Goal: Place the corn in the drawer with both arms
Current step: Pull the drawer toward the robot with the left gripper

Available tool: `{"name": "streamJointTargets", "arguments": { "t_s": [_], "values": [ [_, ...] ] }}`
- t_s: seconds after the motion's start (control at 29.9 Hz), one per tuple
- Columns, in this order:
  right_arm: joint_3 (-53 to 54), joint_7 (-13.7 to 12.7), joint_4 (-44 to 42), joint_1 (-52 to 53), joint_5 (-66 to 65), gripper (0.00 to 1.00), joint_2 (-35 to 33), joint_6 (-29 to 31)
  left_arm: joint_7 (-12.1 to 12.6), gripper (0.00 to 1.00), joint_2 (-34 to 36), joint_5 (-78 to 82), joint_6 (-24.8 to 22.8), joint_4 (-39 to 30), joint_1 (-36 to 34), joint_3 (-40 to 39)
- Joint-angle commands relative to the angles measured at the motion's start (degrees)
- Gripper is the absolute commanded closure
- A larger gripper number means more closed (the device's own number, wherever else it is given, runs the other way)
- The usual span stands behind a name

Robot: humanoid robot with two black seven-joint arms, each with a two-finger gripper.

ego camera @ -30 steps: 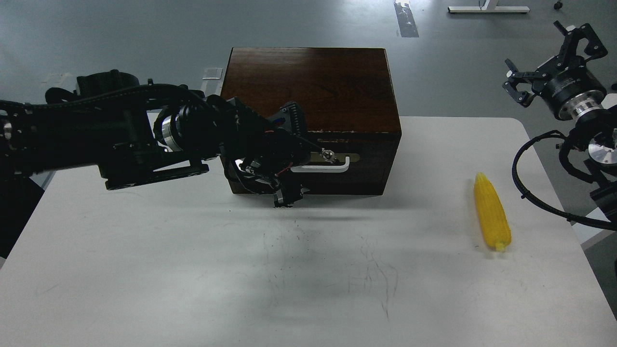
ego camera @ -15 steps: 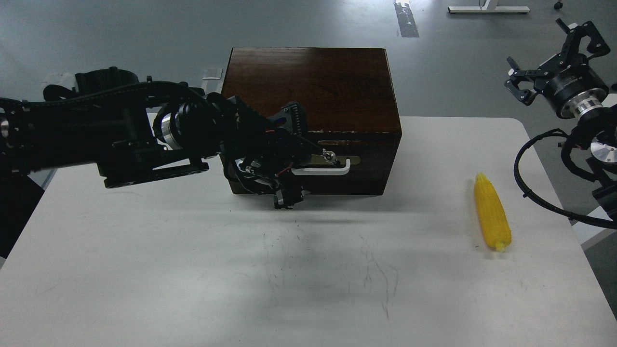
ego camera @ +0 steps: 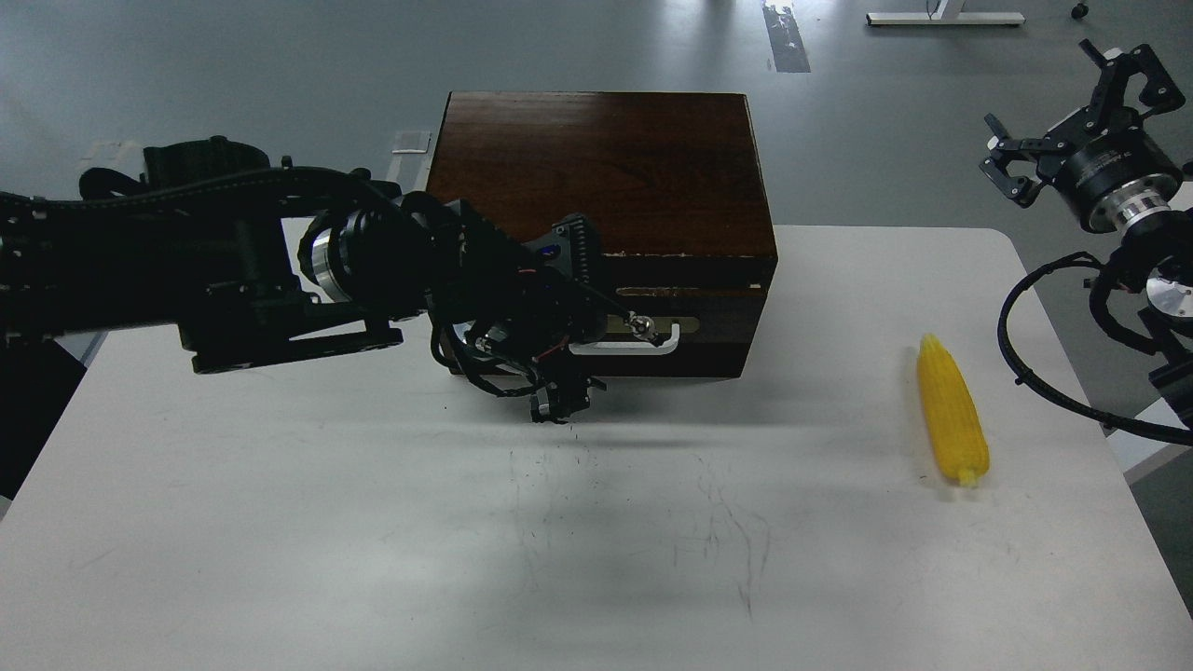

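Note:
The yellow corn (ego camera: 951,419) lies on the white table (ego camera: 373,522) at the right, pointing away from me. The dark wooden drawer (ego camera: 713,326) is slid a short way out of the front of the wooden box (ego camera: 606,168), with a thin gap showing along its top edge. My left gripper (ego camera: 585,359) is at the left end of the white bar handle (ego camera: 643,347) and is closed around it. My right gripper (ego camera: 1067,112) hangs open and empty above the table's far right corner, well away from the corn.
The box stands at the table's far edge, in the middle. My left arm (ego camera: 233,270) stretches across the left side, just above the table. Black cables (ego camera: 1035,373) loop from my right arm beside the corn. Grey floor lies beyond.
The drawer has slid a little out toward me, with the handle and my left gripper moving along with it. My right gripper has drifted slightly right. The corn has not moved.

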Motion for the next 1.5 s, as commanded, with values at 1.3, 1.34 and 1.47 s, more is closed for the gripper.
{"name": "streamJointTargets", "arguments": {
  "t_s": [1.3, 1.34, 1.47],
  "values": [
    [-0.20, 0.00, -0.14, -0.10, -0.09, 0.00, -0.01, 0.00, 0.10, 0.51, 2.04, -0.12, 0.00, -11.82, -2.58, -0.50],
    [-0.20, 0.00, -0.14, -0.10, -0.09, 0.00, -0.01, 0.00, 0.10, 0.51, 2.04, -0.12, 0.00, -12.00, -2.58, -0.51],
    [-0.20, 0.00, -0.14, -0.10, -0.09, 0.00, -0.01, 0.00, 0.10, 0.51, 2.21, -0.12, 0.00, -12.53, -2.58, -0.59]
  ]
}}
